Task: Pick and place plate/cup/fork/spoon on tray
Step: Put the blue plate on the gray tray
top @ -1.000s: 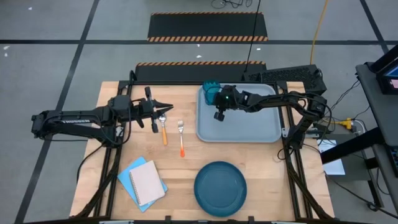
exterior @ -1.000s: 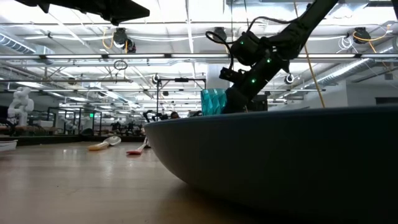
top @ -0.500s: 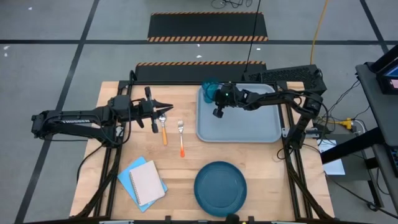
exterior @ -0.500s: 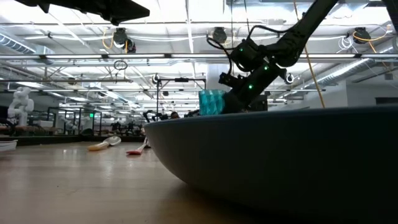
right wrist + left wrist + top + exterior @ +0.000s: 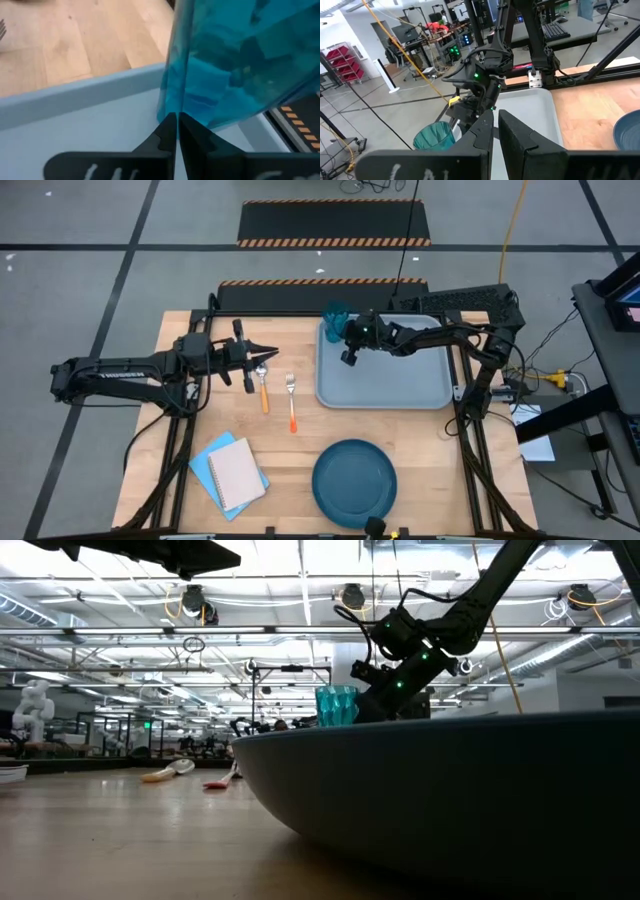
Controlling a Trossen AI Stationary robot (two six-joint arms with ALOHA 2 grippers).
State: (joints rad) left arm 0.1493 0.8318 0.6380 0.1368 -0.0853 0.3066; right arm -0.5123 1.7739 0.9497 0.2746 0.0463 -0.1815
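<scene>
Over the tray's point(image 5: 385, 380) corner, right tool point(image 5: 343, 332) pinches the cup point(image 5: 335, 315) wall (wrist view only).

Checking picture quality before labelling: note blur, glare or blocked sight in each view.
Low view: the plate looms close and blurred, hiding most of the table. Right wrist view: the cup fills the frame, translucent and soft. High view: evenly lit, sharp.
</scene>
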